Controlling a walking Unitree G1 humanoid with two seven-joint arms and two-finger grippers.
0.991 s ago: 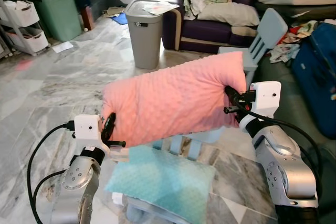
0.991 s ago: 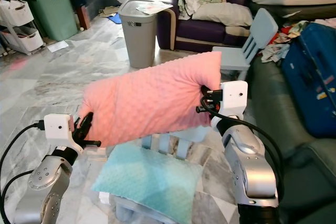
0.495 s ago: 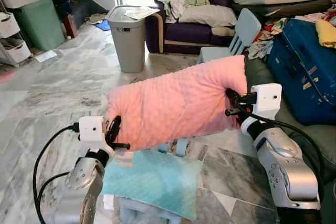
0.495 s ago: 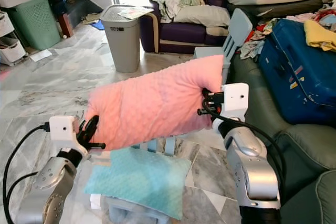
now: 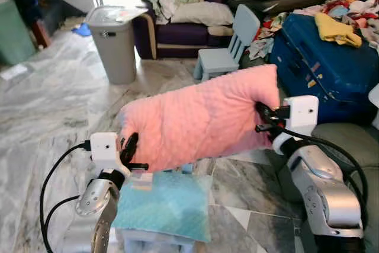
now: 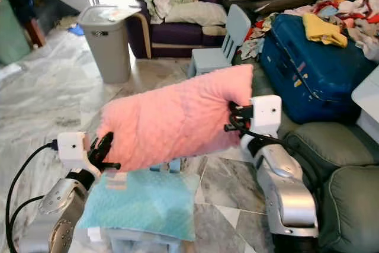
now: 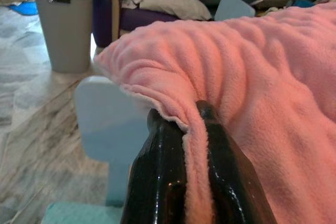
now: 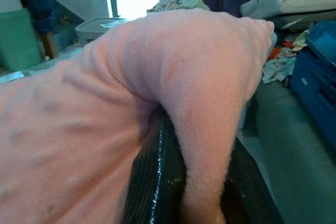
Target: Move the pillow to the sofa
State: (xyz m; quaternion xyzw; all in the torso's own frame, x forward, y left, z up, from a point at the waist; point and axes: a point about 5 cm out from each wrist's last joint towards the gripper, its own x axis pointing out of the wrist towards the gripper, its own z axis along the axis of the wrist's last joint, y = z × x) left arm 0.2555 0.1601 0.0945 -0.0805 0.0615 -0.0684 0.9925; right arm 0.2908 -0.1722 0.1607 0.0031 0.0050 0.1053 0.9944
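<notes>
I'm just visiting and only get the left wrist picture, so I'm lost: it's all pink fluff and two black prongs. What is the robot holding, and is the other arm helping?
Observer: A pink pillow, carried in the air. The left gripper pinches one end, and the right gripper pinches the other.
Visitor: Anything underneath it?
Observer: A teal cushion lies below, on a pale blue stool.
Visitor: And to the robot's right?
Observer: A blue suitcase with clothes heaped on it, and a green-grey sofa in front of that.
</notes>
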